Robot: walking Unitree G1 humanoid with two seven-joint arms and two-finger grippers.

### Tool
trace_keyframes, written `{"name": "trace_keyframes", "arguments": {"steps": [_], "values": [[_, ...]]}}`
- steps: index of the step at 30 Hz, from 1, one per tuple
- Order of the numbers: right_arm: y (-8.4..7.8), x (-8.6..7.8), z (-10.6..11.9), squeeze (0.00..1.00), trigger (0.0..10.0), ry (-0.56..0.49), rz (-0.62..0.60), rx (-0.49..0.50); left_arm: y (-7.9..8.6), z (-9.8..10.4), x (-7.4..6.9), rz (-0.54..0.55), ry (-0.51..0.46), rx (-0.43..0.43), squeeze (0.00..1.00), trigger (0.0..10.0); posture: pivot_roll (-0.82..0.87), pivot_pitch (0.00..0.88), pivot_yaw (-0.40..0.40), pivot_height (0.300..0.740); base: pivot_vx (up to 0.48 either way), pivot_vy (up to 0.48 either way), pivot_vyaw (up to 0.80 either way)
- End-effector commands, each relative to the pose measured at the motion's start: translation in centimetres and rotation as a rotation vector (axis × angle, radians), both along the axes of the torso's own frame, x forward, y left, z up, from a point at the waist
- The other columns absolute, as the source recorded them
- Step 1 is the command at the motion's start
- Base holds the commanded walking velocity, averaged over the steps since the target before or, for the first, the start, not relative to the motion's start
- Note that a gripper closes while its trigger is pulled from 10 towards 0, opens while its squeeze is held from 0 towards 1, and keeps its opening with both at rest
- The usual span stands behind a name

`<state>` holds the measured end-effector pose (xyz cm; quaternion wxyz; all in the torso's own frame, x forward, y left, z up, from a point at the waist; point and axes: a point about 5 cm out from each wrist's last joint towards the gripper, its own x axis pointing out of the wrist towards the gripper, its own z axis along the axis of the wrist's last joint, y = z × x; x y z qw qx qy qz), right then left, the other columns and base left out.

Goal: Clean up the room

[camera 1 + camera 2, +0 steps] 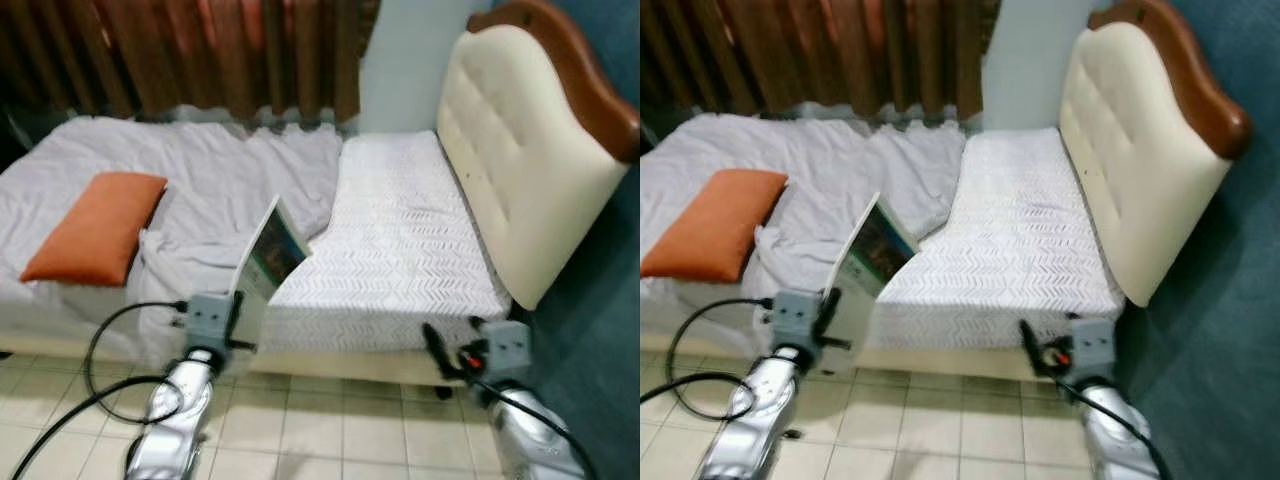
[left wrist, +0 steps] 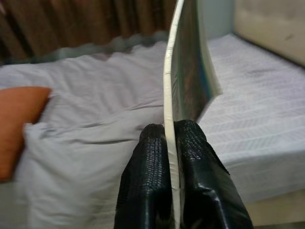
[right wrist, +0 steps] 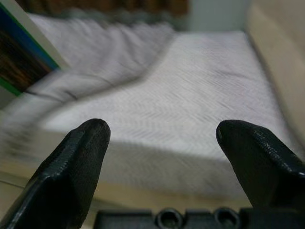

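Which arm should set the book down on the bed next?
Left. The left gripper already has its fingers shut on the thin book, held upright over the bed's near edge. The right gripper is open and empty, low by the bed's front.

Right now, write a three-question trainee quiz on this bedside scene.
1. True or false: the left gripper has its jaws shut on the thin book.
2. Which colour is the pillow on the bed? A green, B orange, C blue.
3. Fill in: the right gripper has its jaws ____, facing the white bedspread.

Key: 1 true; 2 B; 3 open.
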<state>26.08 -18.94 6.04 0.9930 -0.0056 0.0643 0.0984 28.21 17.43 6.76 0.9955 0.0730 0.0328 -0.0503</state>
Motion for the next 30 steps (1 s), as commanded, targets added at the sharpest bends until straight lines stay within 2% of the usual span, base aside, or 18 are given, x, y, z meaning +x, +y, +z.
{"name": "trace_keyframes", "arguments": {"steps": [1,14,20,28,30], "values": [[-0.96,-0.6,-0.49,0.0,10.0,0.025,-0.021,-0.02,-0.31,0.76,0.45,-0.002,-0.038,-0.011,0.0,10.0,-0.1,0.0,0.03,0.74,0.48,0.0,0.0],[-0.68,-0.84,-0.66,0.0,10.0,0.026,-0.016,-0.018,-0.61,0.57,0.63,-0.027,-0.03,-0.003,0.0,10.0,-0.11,0.0,0.038,0.74,0.48,0.0,0.0],[-0.65,-1.07,-0.82,0.0,10.0,0.031,-0.022,-0.019,-0.63,0.46,0.57,-0.035,-0.027,-0.001,0.0,10.0,-0.11,0.0,0.041,0.74,0.48,0.0,-0.8],[-0.71,-1.24,-0.74,0.0,10.0,0.029,-0.021,-0.022,-0.89,0.06,0.38,-0.051,-0.014,-0.005,0.0,10.0,-0.12,0.0,0.039,0.74,0.48,0.0,0.0],[-0.64,-1.34,-0.78,0.0,10.0,0.031,-0.019,-0.024,-0.92,0.06,0.34,-0.053,-0.014,-0.006,0.0,10.0,-0.12,0.0,0.04,0.74,0.48,0.0,-0.8]]}}
